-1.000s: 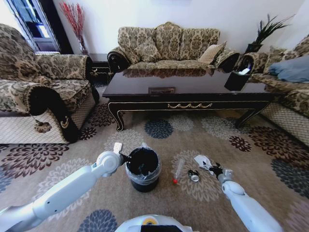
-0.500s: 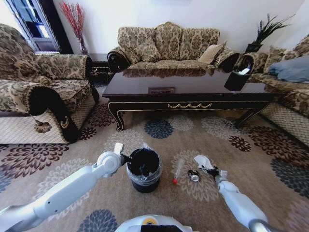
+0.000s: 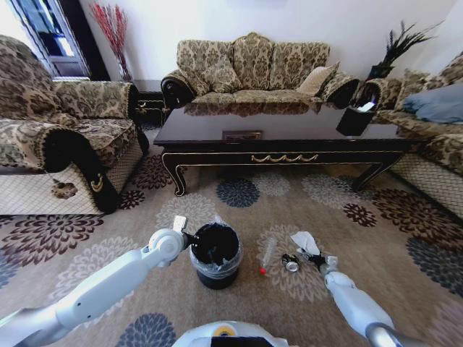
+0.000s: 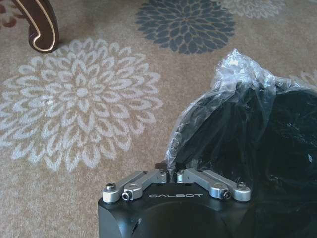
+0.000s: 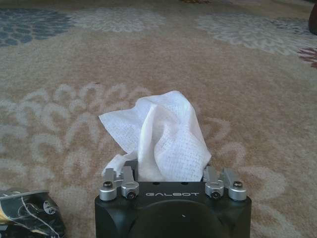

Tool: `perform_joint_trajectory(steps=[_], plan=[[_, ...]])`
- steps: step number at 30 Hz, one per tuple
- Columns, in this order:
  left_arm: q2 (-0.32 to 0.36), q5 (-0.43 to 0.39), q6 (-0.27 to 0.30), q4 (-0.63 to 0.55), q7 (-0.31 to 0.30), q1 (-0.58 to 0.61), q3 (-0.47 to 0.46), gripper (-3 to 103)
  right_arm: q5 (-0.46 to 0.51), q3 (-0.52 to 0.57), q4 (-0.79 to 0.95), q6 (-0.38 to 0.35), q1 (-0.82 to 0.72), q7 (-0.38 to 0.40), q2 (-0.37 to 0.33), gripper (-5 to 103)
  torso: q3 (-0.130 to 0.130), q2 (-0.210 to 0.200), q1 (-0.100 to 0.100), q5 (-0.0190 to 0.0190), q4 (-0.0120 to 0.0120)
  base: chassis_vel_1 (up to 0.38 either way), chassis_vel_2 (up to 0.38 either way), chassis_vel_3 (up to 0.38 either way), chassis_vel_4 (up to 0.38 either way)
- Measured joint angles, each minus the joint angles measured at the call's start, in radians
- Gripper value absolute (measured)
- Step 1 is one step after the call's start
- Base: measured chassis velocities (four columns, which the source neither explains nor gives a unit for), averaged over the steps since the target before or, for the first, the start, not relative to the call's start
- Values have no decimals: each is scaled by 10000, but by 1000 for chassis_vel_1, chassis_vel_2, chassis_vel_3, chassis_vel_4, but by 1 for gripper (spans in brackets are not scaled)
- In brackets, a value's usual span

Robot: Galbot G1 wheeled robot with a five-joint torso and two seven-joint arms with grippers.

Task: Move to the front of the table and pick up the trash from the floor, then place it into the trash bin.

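1. The left gripper (image 3: 182, 233) sits low over the floor (image 3: 108, 249), right at the near-left rim of the trash bin (image 3: 215, 254); in the left wrist view its fingers are drawn close together at the bin's rim, where the clear liner bag (image 4: 233, 74) bunches up, though whether they actually pinch the plastic I cannot tell
2. The trash bin stands upright on the carpet directly before the robot, between the two arms and well short of the table (image 3: 282, 130), which runs across the room in front of the sofa (image 3: 253, 69)
3. Just right of the bin a slim clear tube (image 3: 268, 255) with a red cap lies on a pale flower medallion, and a small crushed can (image 3: 290, 263) lies beside it, both apart from the bin
4. The right gripper (image 3: 315, 254) is down at floor level beside the can; the right wrist view shows its fingers spread to either side of the crumpled white paper (image 5: 161, 141), which stands up between them, with the paper's base hidden so that contact cannot be judged
5. Part of the can shows close by that gripper's body in the right wrist view
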Motion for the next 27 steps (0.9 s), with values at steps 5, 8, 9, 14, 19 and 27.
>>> perform_joint_trajectory(steps=[5,8,9,14,19,27], plan=[[44,-18,0,-1,1,-33,5,3,2,33,214,5,-144,26,-69,44,0,0,0,0,0,0,0,0,0],[36,-36,0,-25,6,-30,5,3,9,77,414,4,-275,66,-132,27,0,0,0,-1,-3,0,0,0,0],[30,-37,0,-41,6,-18,5,3,9,96,487,2,-322,82,-146,27,0,0,0,0,-3,0,0,0,0],[35,-35,0,-131,-1,48,0,3,19,145,743,-29,-471,159,-228,6,0,0,0,-1,-1,0,0,0,0],[89,-28,0,-200,-18,85,-20,3,20,260,1062,-59,-679,235,-289,1,0,0,0,0,1,0,0,0,0],[39,-34,0,-238,-27,-62,151,3,178,541,2270,-192,-1304,364,-533,0,0,0,0,0,-2,0,0,0,0]])
